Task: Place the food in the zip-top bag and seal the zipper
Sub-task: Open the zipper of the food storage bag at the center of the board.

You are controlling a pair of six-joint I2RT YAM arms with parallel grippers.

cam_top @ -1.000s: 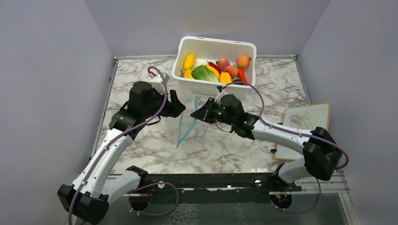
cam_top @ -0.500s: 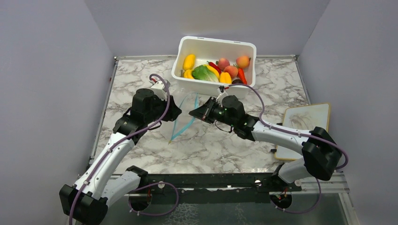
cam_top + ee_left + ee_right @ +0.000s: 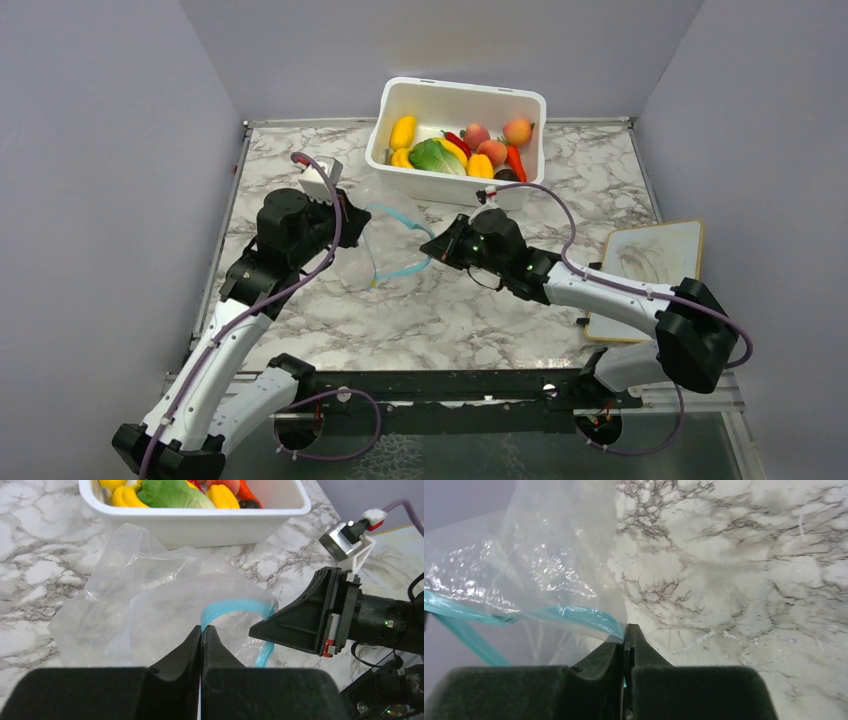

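- I read the left end effector (image 3: 201, 631) as closed, its fingers pinching the light-blue zipper (image 3: 235, 605) at one side of the bag mouth
- I read the right end effector (image 3: 626, 630) as closed too, clamping the zipper at the opposite side
- Between the two grips the zipper bows into an open loop above the tabletop (image 3: 450, 310)
- The zip-top bag (image 3: 145, 595) spreads crumpled below that loop, between the arms and just in front of the white tub (image 3: 452, 187)
- The food (image 3: 432, 155) lies in the tub: green lettuce, peaches, yellow fruit, red pieces
- A white board (image 3: 655, 262) lies on the tabletop at the far right, well apart from the bag
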